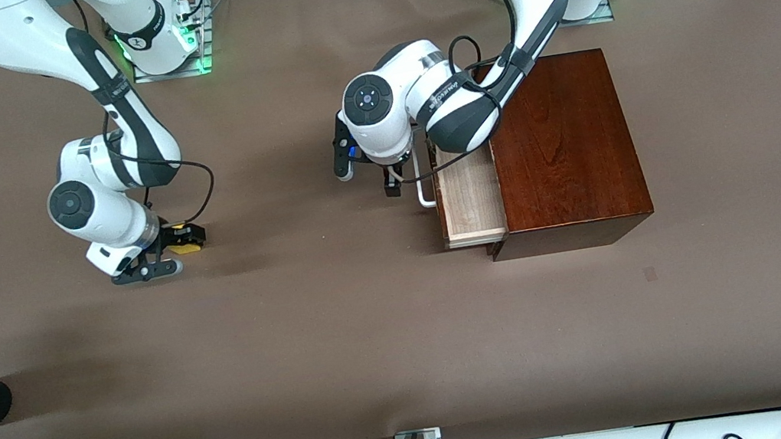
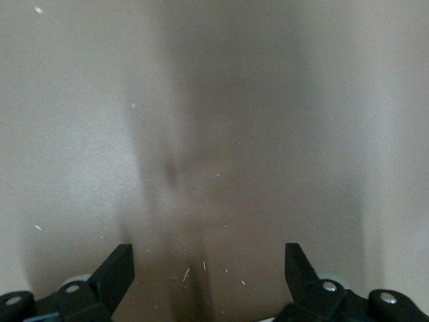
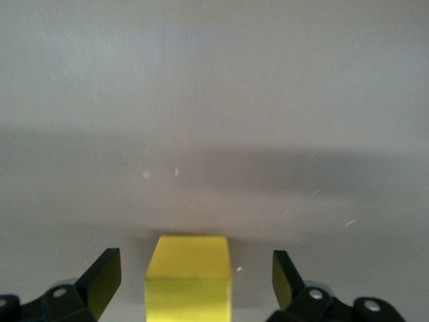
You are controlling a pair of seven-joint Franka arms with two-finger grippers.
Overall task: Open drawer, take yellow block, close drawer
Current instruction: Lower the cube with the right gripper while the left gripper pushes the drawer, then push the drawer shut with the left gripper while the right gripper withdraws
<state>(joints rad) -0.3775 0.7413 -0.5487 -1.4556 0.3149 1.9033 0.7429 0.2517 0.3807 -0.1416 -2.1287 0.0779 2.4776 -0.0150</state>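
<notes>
Faintly, "FRANKA" lettering marks the left arm [image 1: 454, 98] by the drawer [image 1: 468, 196].

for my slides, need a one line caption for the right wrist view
Right gripper with jaws open on either side of the yellow block, which rests on the brown table.
</notes>
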